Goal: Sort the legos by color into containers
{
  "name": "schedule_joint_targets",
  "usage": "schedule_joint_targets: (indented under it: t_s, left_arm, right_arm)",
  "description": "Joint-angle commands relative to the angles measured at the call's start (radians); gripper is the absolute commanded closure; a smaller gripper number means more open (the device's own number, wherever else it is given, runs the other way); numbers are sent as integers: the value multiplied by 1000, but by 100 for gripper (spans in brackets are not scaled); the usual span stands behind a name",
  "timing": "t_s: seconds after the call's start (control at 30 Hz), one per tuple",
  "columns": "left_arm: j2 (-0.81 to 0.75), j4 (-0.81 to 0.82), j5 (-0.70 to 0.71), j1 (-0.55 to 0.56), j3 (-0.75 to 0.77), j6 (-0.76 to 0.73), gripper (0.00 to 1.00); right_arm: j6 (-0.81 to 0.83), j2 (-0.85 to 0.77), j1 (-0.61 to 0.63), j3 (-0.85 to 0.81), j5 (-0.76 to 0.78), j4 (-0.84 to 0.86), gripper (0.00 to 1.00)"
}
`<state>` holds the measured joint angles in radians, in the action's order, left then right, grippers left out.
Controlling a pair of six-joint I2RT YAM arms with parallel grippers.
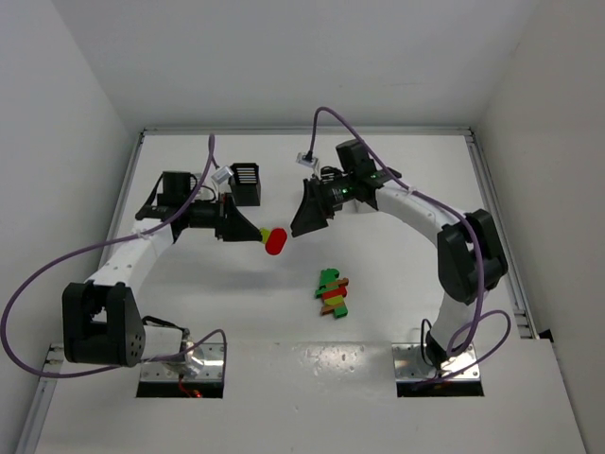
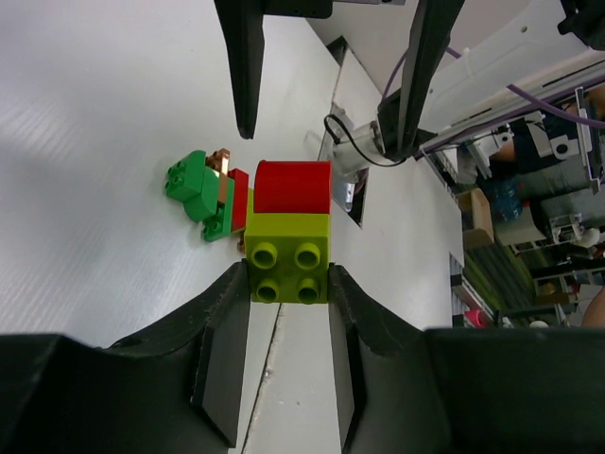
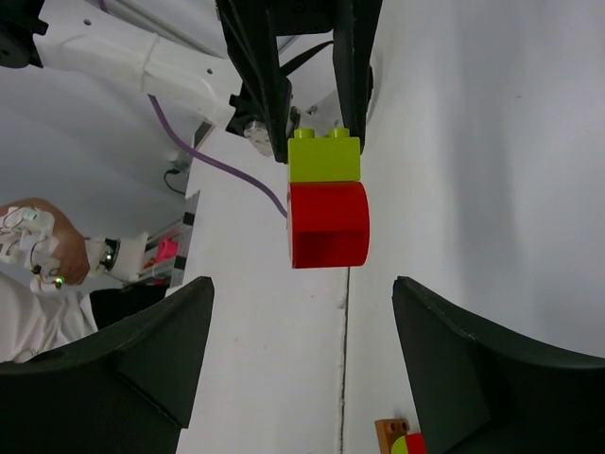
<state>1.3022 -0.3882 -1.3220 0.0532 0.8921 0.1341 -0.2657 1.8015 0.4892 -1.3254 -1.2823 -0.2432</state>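
Observation:
My left gripper (image 1: 257,234) (image 2: 288,276) is shut on a yellow-green brick (image 2: 288,255) with a red rounded brick (image 2: 294,187) (image 1: 275,241) stuck on its far end, held above the table. My right gripper (image 1: 301,227) (image 3: 302,317) is open wide, facing the red brick (image 3: 328,225) from just beyond it without touching; the yellow-green brick (image 3: 323,156) shows behind. A clump of green, red, orange-brown and yellow-green legos (image 1: 332,293) (image 2: 210,189) lies mid-table. One black slatted bin (image 1: 248,182) stands at the back. A white bin shows partly behind my right arm.
Purple cables loop from both arms over the table (image 1: 397,284). White walls enclose the left, back and right sides. The arm bases sit on metal plates (image 1: 430,364) at the near edge.

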Motion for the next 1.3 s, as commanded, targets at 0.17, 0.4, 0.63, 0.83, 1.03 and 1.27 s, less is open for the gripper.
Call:
schedule_joint_targets:
  t_s: [0.17,0.4,0.63,0.83,1.03,1.27]
  left_arm:
    - [-34,17,-34,16,-4,-22,99]
    - [-34,17,-34,16,-13,-22,99]
    - [-34,17,-13,16,-22,-22,99]
    - [-52,17,15,16,-22,-22,100]
    - [-41,17,17,-69,11,-31,100]
    - [-14,17,67,-144,119,-51,100]
  right_arm:
    - [54,25,54,-54,12,-5,23]
    - [94,44,88,-84,23,-37,23]
    - [117,44,109,-95,58,-48,53]
    - [137,44,109,-95,92,-71,82]
    - [328,-39,91,-12,130,-198,94]
    - [583,-25,54,-23,224,-557,98]
